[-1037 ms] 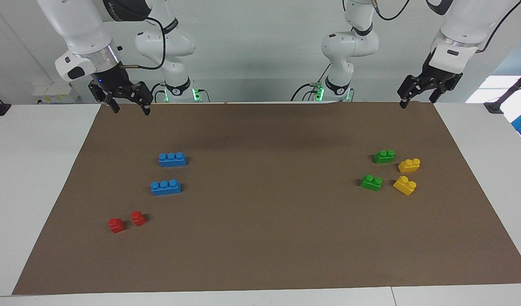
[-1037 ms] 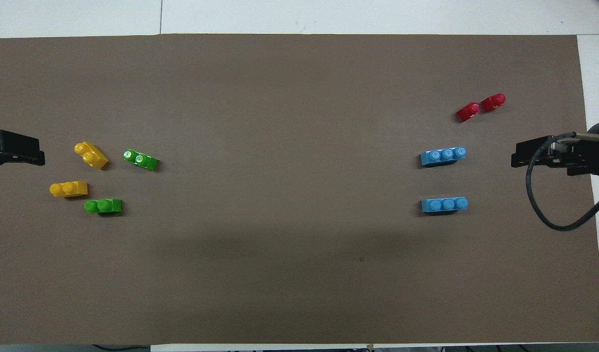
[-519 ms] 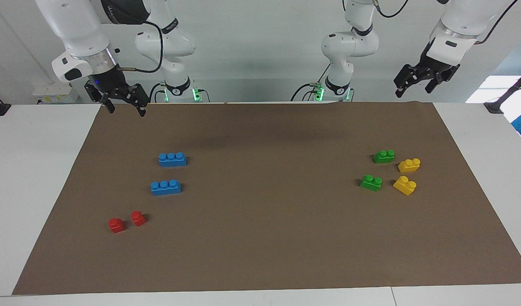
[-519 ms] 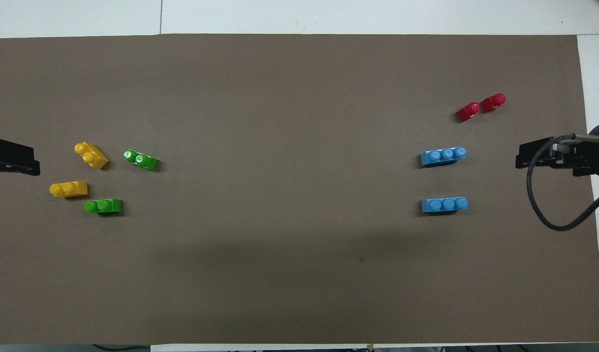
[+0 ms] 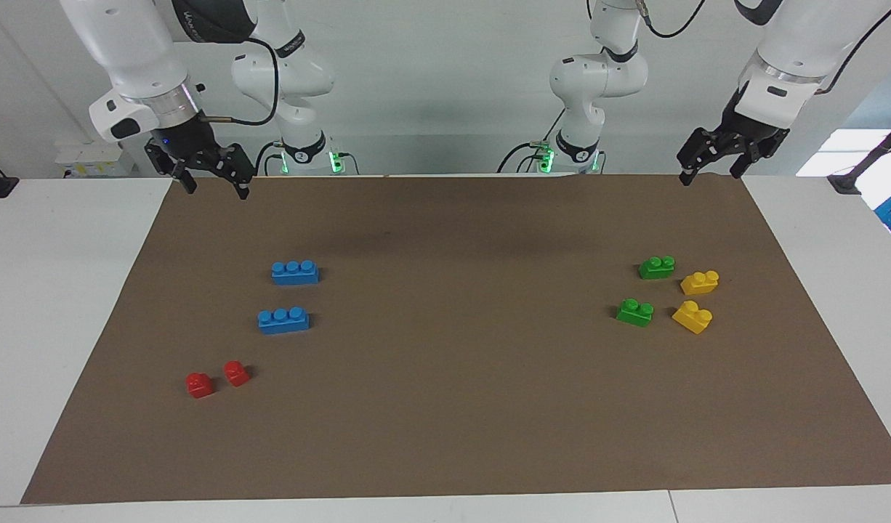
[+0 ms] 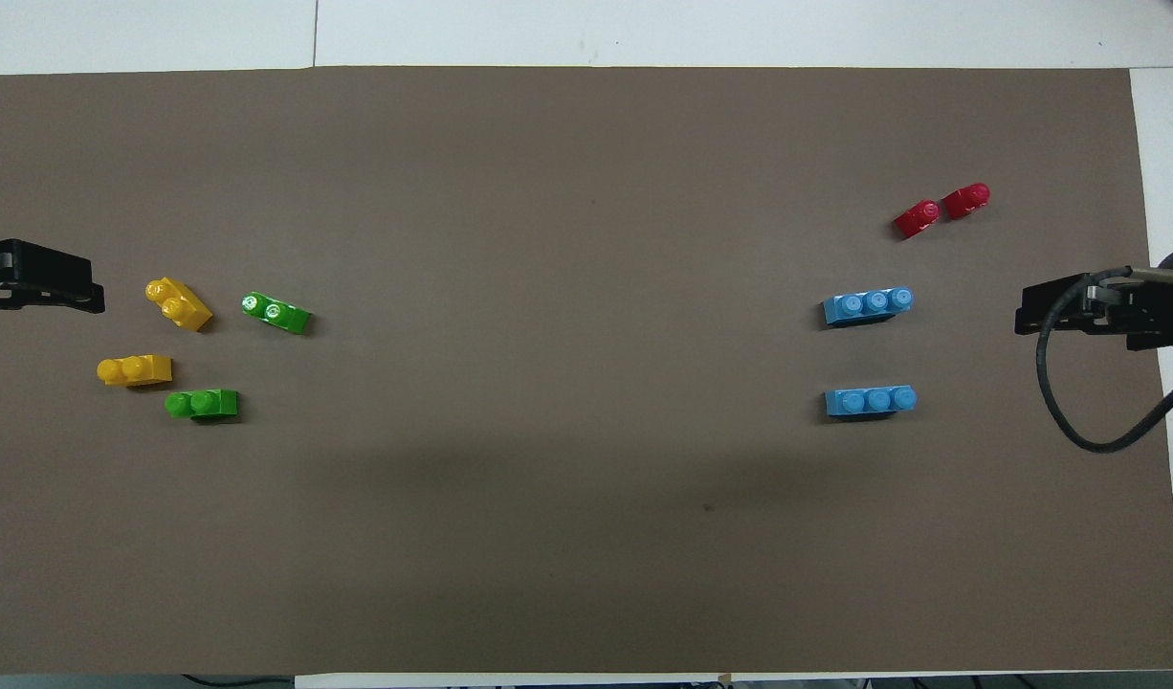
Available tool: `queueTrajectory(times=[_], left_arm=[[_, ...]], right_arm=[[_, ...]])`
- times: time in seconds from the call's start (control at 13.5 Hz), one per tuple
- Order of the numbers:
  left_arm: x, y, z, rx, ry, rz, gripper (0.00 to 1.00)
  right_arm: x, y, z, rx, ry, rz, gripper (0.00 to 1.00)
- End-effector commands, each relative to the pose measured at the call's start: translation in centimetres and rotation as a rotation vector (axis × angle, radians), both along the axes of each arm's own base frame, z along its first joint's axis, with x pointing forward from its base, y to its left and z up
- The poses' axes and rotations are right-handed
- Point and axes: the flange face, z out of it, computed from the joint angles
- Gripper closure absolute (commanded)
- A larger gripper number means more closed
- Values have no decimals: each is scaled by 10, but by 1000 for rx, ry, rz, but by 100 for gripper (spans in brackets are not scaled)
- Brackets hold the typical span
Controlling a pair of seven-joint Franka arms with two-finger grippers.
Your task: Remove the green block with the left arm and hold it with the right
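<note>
Both grippers, left [image 5: 709,174] and right [image 5: 211,185], hang open and empty above the mat's [image 5: 460,407] side edges.

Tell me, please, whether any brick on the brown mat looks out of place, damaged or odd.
Nothing stands out. The two green blocks, two yellow bricks, two blue bricks and two red bricks all lie separate and studs up on the mat, some slightly turned.
</note>
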Motion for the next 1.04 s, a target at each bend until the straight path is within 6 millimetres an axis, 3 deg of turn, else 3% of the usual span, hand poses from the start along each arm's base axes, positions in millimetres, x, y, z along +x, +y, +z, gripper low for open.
queueTrajectory(times=[0.0, 0.96], left_arm=[[1, -1, -8, -17, -9, -13, 0], [1, 4, -2, -17, -35, -55, 0]], right_arm=[[-9, -5, 1, -26, 1, 37, 0], [-13, -6, -1, -25, 7, 24, 0]])
